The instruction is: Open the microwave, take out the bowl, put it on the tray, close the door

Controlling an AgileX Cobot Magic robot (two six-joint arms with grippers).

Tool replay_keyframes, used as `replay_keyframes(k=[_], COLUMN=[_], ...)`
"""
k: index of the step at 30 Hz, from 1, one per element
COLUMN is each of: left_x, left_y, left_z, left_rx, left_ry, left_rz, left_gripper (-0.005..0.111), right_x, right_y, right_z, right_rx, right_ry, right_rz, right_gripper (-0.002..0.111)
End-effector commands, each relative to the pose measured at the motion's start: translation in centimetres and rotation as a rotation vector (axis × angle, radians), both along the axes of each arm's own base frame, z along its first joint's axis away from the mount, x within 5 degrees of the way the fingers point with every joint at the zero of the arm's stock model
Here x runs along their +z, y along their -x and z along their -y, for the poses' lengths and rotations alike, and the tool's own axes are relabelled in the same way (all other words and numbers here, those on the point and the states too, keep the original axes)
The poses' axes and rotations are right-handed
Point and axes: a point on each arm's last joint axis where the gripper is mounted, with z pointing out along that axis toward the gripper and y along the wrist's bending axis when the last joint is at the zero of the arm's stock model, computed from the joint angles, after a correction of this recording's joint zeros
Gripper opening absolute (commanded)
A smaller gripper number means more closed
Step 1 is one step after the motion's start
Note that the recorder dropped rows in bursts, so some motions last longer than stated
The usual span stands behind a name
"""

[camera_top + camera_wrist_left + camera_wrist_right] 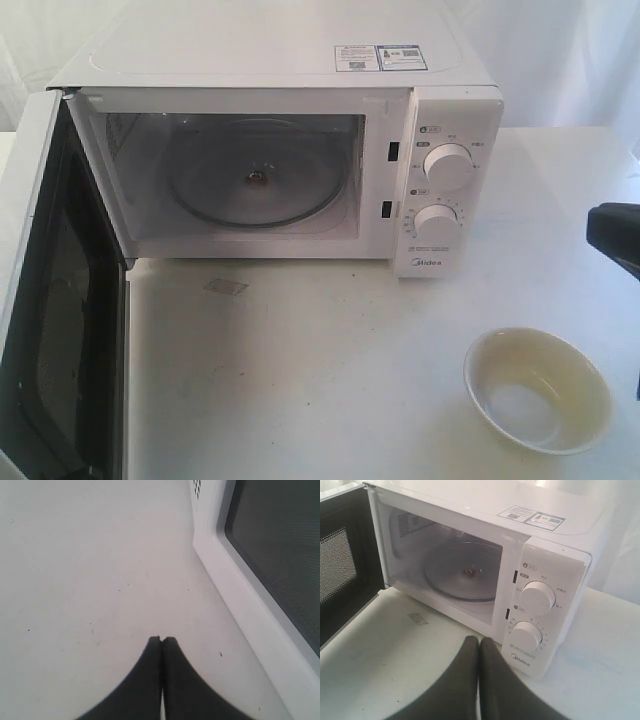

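Bowl (537, 390): lower right of the frame, upright on the table (330, 380), out of the box and sitting in front of the dial side, not touching it.
Door (60, 300): swung wide open, runs down the whole left edge, dark window showing.
Microwave (300, 60): top centre, cavity open, glass turntable (255, 185) inside.
Dials (447, 167): two, stacked on the right of the front.
Left gripper (161, 641): jaws clenched tight, nothing in them, over the table just beside the door.
Right gripper (479, 641): pinched together too, holding nothing, pointing at the microwave's front.
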Motion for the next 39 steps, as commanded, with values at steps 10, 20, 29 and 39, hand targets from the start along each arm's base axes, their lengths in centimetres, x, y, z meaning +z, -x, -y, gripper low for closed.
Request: replay_keyframes(k=[10, 20, 29, 39], left_x=[1.5, 12.9, 21.2, 21.0], left_y=[-0.5, 1.9, 3.7, 4.0], left_z=[-0.3, -1.6, 0.6, 1.7], left_rx=[0.036, 0.184, -0.098, -0.269], left_ry=[0.010, 0.008, -0.293, -0.251], left_rz=[0.183, 0.893, 0.547, 0.186], left_gripper=[0.000, 0.000, 0.000, 0.000], right_x=[0.2, 0.2, 0.2, 0.1], right_y=[0.1, 0.1, 0.1, 0.1], right_z=[0.1, 0.1, 0.1, 0.1], right_rx=[0.005, 0.008, 0.008, 0.005], right_ry=[0.005, -0.002, -0.002, -0.002], right_rz=[0.019, 0.014, 0.014, 0.009], right_gripper=[0.000, 0.000, 0.000, 0.000])
